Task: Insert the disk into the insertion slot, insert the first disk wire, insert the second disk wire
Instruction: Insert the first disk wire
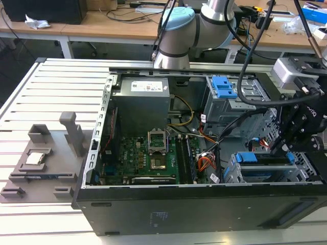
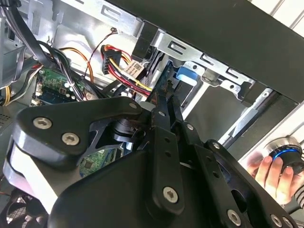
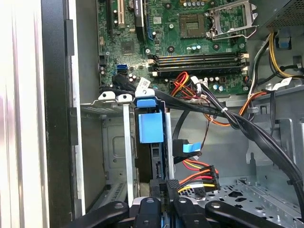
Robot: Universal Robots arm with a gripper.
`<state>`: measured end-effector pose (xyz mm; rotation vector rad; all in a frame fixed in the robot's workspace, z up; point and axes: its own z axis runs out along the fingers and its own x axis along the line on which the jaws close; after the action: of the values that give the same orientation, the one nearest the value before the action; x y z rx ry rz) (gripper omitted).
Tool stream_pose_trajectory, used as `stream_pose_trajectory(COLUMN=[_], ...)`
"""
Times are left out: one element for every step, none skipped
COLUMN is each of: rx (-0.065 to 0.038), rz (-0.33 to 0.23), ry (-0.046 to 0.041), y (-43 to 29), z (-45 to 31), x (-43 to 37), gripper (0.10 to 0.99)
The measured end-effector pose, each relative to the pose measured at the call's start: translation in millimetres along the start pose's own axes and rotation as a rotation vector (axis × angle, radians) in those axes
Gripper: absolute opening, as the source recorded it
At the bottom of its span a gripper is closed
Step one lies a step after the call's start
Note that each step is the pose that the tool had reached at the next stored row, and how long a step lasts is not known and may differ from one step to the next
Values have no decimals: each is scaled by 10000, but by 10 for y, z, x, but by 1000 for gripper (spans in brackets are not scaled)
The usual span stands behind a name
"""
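The disk (image 1: 265, 159) sits edge-up in its bright blue caddy (image 3: 147, 126) inside the insertion slot (image 1: 232, 173), a silver perforated cage (image 3: 111, 142) at the case's front corner on the exterior view's right. My gripper (image 1: 282, 148) hangs right over the disk's rear end. In both wrist views the two black fingers (image 2: 161, 114) lie close together along the disk's thin edge, shut on it (image 3: 164, 190). A black connector with red, yellow and black wires (image 3: 197, 178) lies loose beside the disk, and a blue flat cable end (image 3: 190, 147) lies just past it.
The open case holds a motherboard (image 1: 153, 158), a grey power supply (image 1: 140, 102) and a taller cage with a blue latch (image 1: 225, 89). Black cable bundles (image 3: 247, 126) cross near the slot. A grey fixture (image 1: 41, 158) lies on the slatted table. A person's hand (image 2: 268, 173) grips a blue-ringed knob outside the case.
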<state>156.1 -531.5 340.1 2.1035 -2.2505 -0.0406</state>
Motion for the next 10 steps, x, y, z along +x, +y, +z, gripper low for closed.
stream_pose_trajectory(rx=[0,-1,-1,1,1,1,1,1,0,-1], rz=[-10,-66,-119,-120,-122,-122,-121,-121,-122,-122], ry=[-14,-37,-26,-30,-32,-26,-25,-23,-30,-34], y=[-1,-1,-2,-2,-4,-5,-5,-5,-5,-5], z=[5,15,10,9,31,43,45,46,50,51], x=[-1,-2,-1,-1,-1,-1,-1,-1,-1,-1], gripper=[169,169,169,169,169,169,169,169,169,169])
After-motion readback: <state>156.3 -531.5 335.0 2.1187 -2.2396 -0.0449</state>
